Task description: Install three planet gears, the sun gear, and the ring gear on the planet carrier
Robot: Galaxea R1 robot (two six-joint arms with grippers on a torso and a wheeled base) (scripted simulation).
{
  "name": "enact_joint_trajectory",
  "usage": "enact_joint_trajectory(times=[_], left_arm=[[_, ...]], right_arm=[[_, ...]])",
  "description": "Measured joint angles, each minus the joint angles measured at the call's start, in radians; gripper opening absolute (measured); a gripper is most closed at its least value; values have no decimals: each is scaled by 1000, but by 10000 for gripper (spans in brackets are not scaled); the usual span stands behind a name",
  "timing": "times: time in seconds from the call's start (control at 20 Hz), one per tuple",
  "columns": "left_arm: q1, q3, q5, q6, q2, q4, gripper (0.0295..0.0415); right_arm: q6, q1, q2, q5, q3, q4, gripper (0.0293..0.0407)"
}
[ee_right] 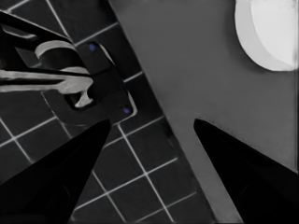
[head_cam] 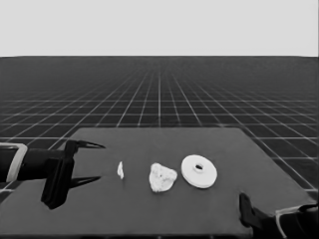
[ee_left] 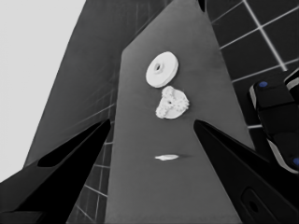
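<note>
We start at the left gripper (head_cam: 94,162), which waits over the table's left end with its two long fingers spread wide apart and nothing between them. In its own wrist view the same fingers (ee_left: 70,158) stand well apart, framing the thin white piece on the table. Just beyond the fingertips, toward the table's middle, stands the thin white piece (head_cam: 120,170) — apart from the gripper, not touched by it.

Farther along we find the smaller round part (head_cam: 162,178), with knobbly toothed gears (ee_left: 172,103) sitting on top of it in a cluster; we cannot count them for certain. Just beside this cluster, toward the right, lies the larger round part (head_cam: 199,171), flat on the table with its raised hub and dark centre hole up. It looks close to the cluster, and we cannot tell whether the two touch.

The right gripper (head_cam: 245,209) is parked at the lower right corner of the head view. Its wrist view shows its fingers (ee_right: 70,158) held wide apart over the table's edge and the floor grid — empty, with the rim of the larger round part (ee_right: 268,32) in sight.
</note>
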Motion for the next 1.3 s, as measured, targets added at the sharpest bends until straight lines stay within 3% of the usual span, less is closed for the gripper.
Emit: enact_joint_trajectory(times=[0.05,0.1,0.2,0.3,0.5,0.6,0.7,1.0,1.05,1.3], left_arm=[[0,0,0,0,0,0,385],[0,0,0,0,0,0,385],[0,0,0,0,0,0,385],[0,0,0,0,0,0,385],[0,0,0,0,0,0,385],[0,0,0,0,0,0,385],[0,0,0,0,0,0,385],[0,0,0,0,0,0,385],[0,0,0,0,0,0,385],[0,0,0,0,0,0,385]], right_arm=[[449,321,274,-256,-237,382,398],[614,429,495,-288,-550,504,393],[668,437,689,-312,-940,569,386],[663,434,769,-322,-1113,589,385],[652,432,813,-328,-1210,599,385],[626,309,840,-254,-1275,500,385],[609,265,858,-225,-1317,471,385],[600,247,868,-210,-1340,457,385],[600,246,868,-209,-1341,457,349],[600,246,868,-209,-1341,457,348]])
